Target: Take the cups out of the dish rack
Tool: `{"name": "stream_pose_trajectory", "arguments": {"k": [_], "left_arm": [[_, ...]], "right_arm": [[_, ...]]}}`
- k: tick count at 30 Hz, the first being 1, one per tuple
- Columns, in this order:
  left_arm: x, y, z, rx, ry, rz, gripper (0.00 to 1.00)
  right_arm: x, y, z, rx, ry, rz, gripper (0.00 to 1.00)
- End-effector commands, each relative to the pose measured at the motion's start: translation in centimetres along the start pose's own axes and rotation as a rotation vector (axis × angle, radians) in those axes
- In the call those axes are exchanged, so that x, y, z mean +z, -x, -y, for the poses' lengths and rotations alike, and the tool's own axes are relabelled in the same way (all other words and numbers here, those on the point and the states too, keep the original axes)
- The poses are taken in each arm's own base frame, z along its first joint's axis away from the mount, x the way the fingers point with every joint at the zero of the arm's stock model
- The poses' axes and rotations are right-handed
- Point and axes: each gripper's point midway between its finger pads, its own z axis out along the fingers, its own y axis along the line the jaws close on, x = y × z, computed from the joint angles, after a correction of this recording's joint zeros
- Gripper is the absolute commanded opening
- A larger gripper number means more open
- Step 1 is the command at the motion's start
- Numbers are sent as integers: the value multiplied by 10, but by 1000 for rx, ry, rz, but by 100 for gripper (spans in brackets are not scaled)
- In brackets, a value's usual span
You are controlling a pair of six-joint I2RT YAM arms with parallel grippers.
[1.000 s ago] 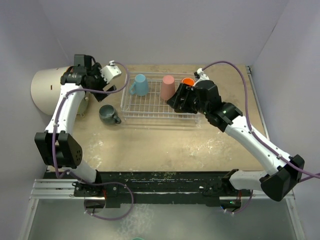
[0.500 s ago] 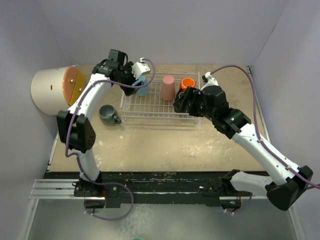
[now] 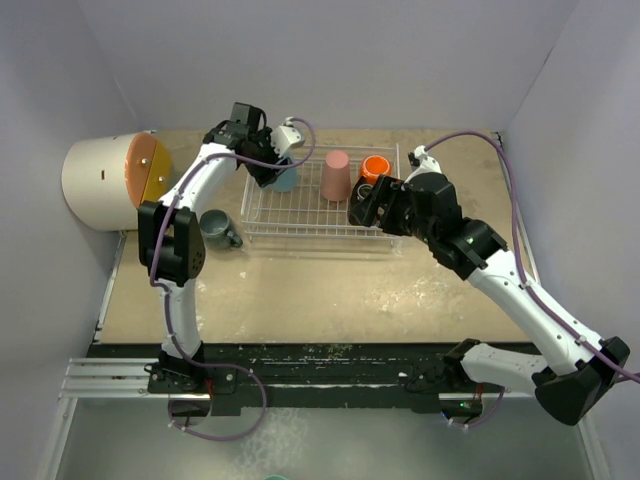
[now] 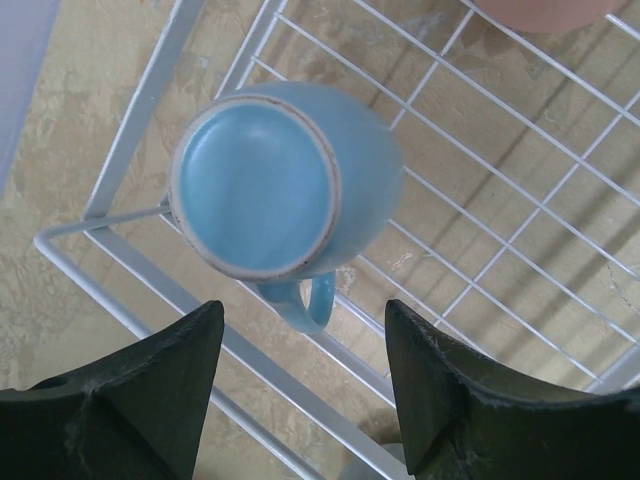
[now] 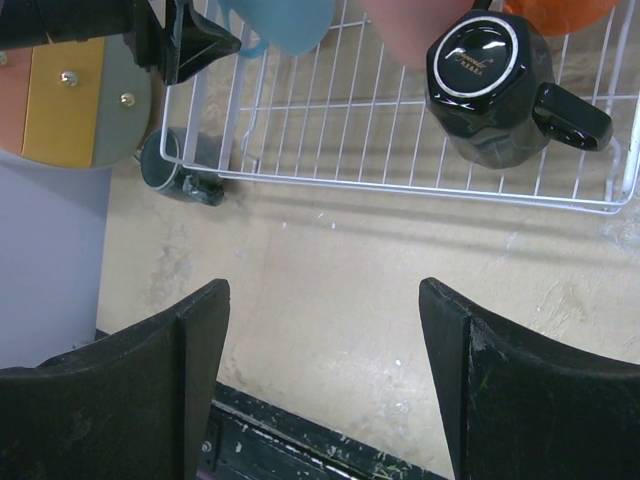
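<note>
My left tool point(image 4: 303, 330) hangs open over the upside-down light blue mug point(image 4: 255, 185) in the dish rack point(image 4: 132, 130); my right tool point(image 5: 322, 295) is open, empty.

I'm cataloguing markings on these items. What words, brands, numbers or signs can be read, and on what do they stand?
On the upturned base of the black mug: two lines of pale lettering, too small to read.
No text visible on the light blue mug, pink tumbler, orange mug, grey-teal mug, dish rack or cream cylinder.
</note>
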Motion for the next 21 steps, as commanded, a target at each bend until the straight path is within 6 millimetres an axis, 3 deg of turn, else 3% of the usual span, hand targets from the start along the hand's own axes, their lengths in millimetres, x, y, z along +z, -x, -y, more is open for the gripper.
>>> {"name": "stream_pose_trajectory", "arguments": {"k": [1, 7, 21], "left_arm": [[-2, 12, -16, 5, 63, 35, 67], [1, 11, -4, -13, 15, 44, 61], [23, -16, 18, -55, -61, -5, 49]], "right_arm": [[-13, 22, -6, -15, 16, 71, 78], [-12, 25, -11, -16, 29, 74, 78], [-11, 28, -14, -23, 38, 81, 77]]}}
